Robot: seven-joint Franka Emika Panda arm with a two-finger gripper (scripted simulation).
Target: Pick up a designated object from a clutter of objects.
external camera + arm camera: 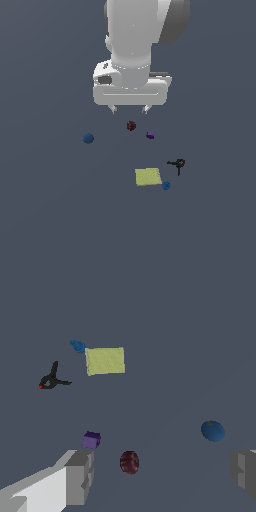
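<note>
The dark blue ball (88,138) lies on the grey floor toward the exterior view's left, apart from the other items; it also shows in the wrist view (213,431). My gripper (130,109) hangs open and empty above the floor, its fingertips (80,476) wide apart. The dark red ball (131,125) lies just below it, between the fingers in the wrist view (129,462). The purple cube (150,135) lies beside the red ball, to the exterior view's right.
A flat yellow square (148,176), a small brighter blue piece (166,185) and a black tool with a red tip (177,163) lie nearer the front on the exterior view's right. All rest on a plain dark grey floor.
</note>
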